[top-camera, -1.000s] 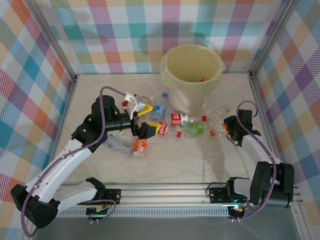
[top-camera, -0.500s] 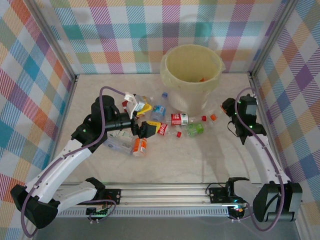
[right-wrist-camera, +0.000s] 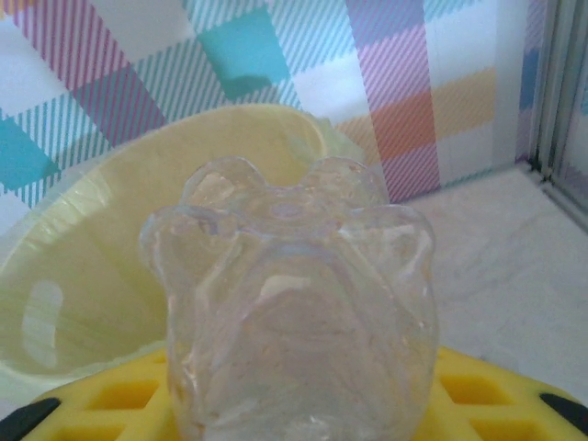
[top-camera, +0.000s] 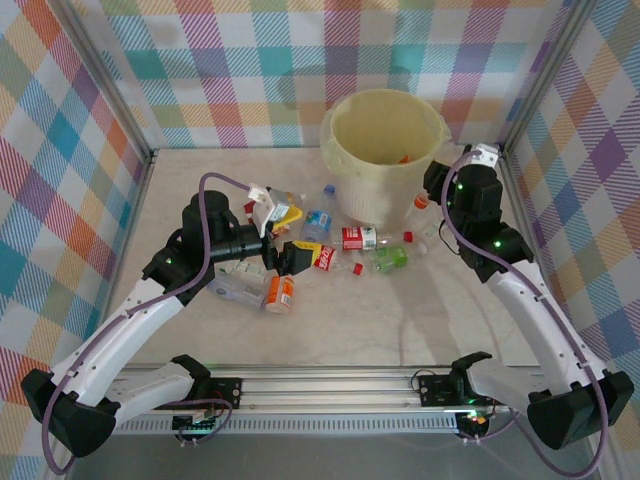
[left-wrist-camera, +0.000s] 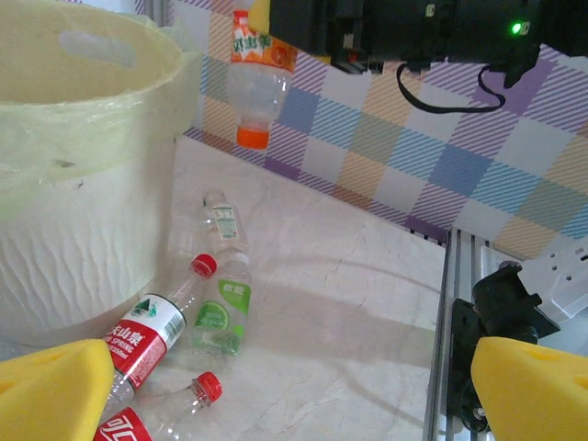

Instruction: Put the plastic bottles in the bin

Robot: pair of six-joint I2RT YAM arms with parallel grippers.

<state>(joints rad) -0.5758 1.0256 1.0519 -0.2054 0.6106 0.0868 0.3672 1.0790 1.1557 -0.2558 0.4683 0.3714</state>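
I am holding my left end effector wide apart, high above the plastic bottles lying loose on the counter in front of the bin. My right end effector is clamping an orange-labelled bottle, cap hanging down, just beside the bin's right wall.

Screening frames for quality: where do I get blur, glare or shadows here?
Right wrist: glints on the clear bottle held close, bin behind soft. Left wrist: yellow fingers blurred at the corners, bottles sharp. Top external: evenly lit, faint arm shadows on the table.
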